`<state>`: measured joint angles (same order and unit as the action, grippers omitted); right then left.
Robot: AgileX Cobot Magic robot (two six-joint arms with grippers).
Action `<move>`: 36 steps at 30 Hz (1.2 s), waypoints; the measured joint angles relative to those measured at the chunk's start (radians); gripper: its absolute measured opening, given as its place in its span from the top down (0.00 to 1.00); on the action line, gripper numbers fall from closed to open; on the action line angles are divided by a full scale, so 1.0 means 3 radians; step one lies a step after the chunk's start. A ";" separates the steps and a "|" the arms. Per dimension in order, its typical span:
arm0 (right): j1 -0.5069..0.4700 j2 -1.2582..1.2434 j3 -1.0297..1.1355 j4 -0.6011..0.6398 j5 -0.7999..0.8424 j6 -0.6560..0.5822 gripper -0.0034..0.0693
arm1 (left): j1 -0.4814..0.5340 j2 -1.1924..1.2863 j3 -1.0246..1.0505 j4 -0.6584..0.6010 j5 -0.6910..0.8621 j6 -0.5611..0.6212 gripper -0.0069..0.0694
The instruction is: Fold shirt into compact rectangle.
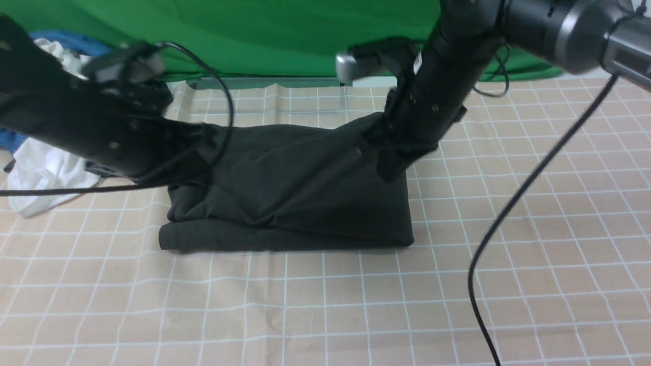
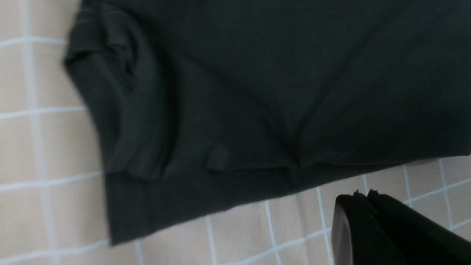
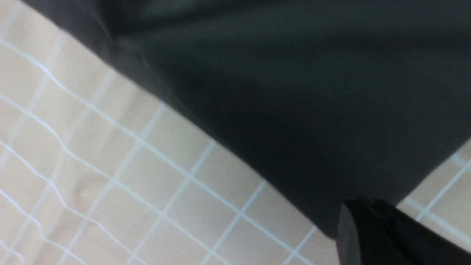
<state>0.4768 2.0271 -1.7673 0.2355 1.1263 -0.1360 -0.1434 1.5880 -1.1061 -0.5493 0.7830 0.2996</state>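
Your left gripper (image 1: 196, 152) and right gripper (image 1: 389, 162) both reach down to the black shirt (image 1: 300, 188), one at each far corner; their fingers are shut. The shirt lies folded mid-tabletop (image 1: 508, 284), its far edge resting on the table.

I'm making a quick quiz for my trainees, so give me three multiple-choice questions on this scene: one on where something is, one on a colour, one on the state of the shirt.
1. Where does the white garment lie?
A. Robot's left of the shirt
B. Robot's right of the shirt
C. On top of the shirt

2. What colour is the backdrop?
A. Blue
B. Green
C. Red

3. How is the shirt?
A. Spread fully flat
B. Hanging in the air
C. Folded in layers on the tablecloth

Answers: 1 A, it lies at the front view's left edge. 2 B, green behind the table. 3 C, stacked folds show along its near edge.
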 joint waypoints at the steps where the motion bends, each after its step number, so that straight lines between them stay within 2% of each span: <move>1: 0.0000 -0.0003 0.0150 0.0000 -0.0103 -0.0007 0.90 | -0.0064 0.0094 -0.0016 -0.0009 -0.0059 0.0012 0.89; 5: 0.0000 0.0033 0.0502 -0.0010 -0.0382 -0.0011 0.90 | -0.0304 0.0521 -0.0133 -0.0032 -0.0328 0.0004 0.89; 9: 0.0000 0.0045 0.0647 -0.0010 -0.0608 0.0001 0.90 | -0.0353 0.0785 -0.0272 -0.0030 -0.0402 -0.0037 0.89; 11: 0.0000 0.0045 0.0677 -0.0010 -0.0663 0.0001 0.90 | -0.0346 0.0866 -0.0293 0.0085 -0.0400 -0.0159 0.89; 15: 0.0000 0.0074 0.0693 -0.0010 -0.0713 0.0001 0.90 | -0.0327 0.0929 -0.0296 0.0571 -0.0290 -0.0580 0.89; 16: 0.0000 0.0106 0.0697 -0.0006 -0.0720 0.0001 0.90 | -0.0325 0.0936 -0.0296 0.0829 -0.0239 -0.0827 0.89; 18: 0.0000 0.0142 0.0697 0.0003 -0.0720 0.0001 0.90 | -0.0325 0.0936 -0.0296 0.0983 -0.0198 -0.0970 0.89; 28: 0.0000 0.0173 0.0697 0.0011 -0.0697 0.0010 0.90 | -0.0325 0.0791 -0.0422 0.1212 -0.0117 -0.1076 0.89; 36: 0.0000 0.0173 0.0697 0.0011 -0.0697 0.0010 0.90 | -0.0313 0.0653 -0.0676 0.1541 -0.0129 -0.1331 0.89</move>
<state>0.4768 2.0790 -1.5582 0.2387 0.9173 -0.1331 -0.2372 1.7839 -1.3090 -0.0871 0.7445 -0.0997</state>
